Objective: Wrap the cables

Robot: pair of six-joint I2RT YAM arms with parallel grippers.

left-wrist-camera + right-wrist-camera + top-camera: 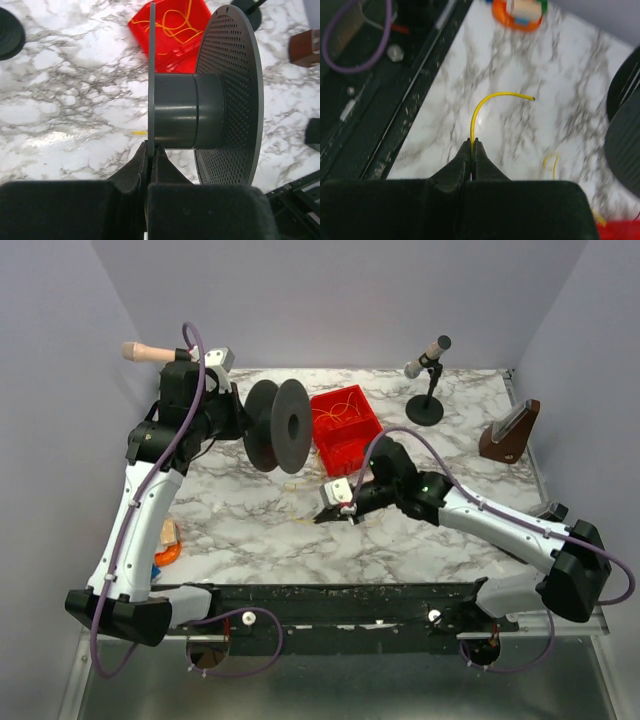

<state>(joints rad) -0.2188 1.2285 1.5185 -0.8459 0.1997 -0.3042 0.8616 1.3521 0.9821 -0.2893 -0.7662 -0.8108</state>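
Top external: red bin [352, 456] holds tangled cables [338, 408]; right tool [472, 145] pinches a cable [492, 96], left tool [150, 150] clamps the spool [185, 112].

Even bright light, soft shadows, right wrist view blurred

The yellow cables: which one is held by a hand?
The cable pinched in the right hand, its free end arching forward. The other cables lie tangled in the red bin, touched by no hand.

cable [505, 93] base hidden, spool [625, 135] cropped rt
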